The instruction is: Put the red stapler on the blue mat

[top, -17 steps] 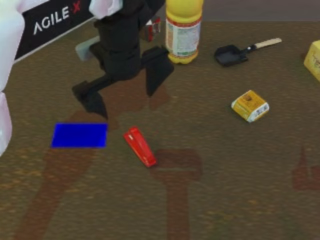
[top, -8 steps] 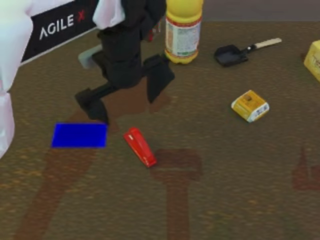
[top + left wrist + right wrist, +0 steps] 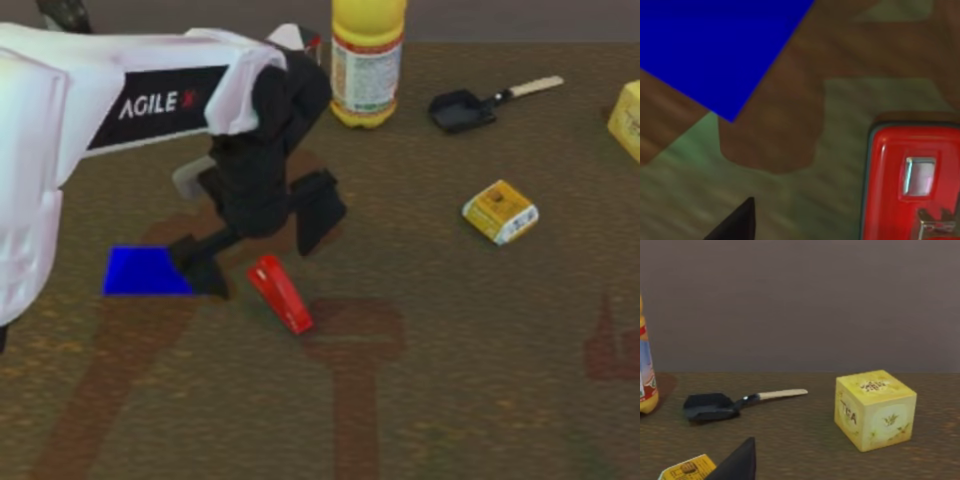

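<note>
The red stapler (image 3: 280,293) lies aslant on the table just right of the blue mat (image 3: 145,270). My left gripper (image 3: 258,245) hangs open right behind the stapler. One finger (image 3: 200,270) covers the mat's right end and the other (image 3: 315,212) stands behind and to the right of the stapler. In the left wrist view the stapler (image 3: 912,185) with its white mark fills one corner, the blue mat (image 3: 715,45) lies beyond, and one dark fingertip (image 3: 737,225) shows. My right arm is outside the top view; its wrist view shows one fingertip (image 3: 737,462) only.
A yellow bottle (image 3: 368,60) stands at the back, with a black scoop (image 3: 465,108) to its right. A small yellow box (image 3: 500,211) lies mid-right and a yellow tea box (image 3: 628,118) sits at the right edge, the tea box (image 3: 874,409) also in the right wrist view.
My left arm has swung forward and its open gripper has come nearer the stapler; one finger now overlaps the mat's right end. The stapler and mat have not moved.
</note>
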You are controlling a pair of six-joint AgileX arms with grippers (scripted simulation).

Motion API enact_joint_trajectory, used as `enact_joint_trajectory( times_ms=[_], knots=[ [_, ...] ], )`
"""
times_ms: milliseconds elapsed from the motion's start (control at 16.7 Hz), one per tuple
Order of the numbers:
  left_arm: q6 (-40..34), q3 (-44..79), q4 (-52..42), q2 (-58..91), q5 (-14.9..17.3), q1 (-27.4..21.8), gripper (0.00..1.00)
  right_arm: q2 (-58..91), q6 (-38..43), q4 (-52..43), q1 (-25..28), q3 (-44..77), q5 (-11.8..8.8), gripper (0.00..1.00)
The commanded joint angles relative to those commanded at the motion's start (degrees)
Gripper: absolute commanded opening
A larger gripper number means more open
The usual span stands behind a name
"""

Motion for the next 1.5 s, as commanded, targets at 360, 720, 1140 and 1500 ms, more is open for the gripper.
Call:
enact_joint_trajectory(
  times_ms=[360, 720, 1140, 1500],
  knots=[
    [0.00, 0.00, 0.00, 0.00, 0.00, 0.00, 0.77, 0.00, 0.00, 0.00, 0.00, 0.00, 0.00, 1.00],
    [0.00, 0.00, 0.00, 0.00, 0.00, 0.00, 0.32, 0.00, 0.00, 0.00, 0.00, 0.00, 0.00, 1.00],
    [0.00, 0.00, 0.00, 0.00, 0.00, 0.00, 0.00, 0.00, 0.00, 0.00, 0.00, 0.00, 0.00, 1.00],
    [0.05, 0.03, -0.02, -0.05, 0.00, 0.06, 0.00, 0.00, 0.00, 0.00, 0.00, 0.00, 0.00, 1.00]
  ],
)
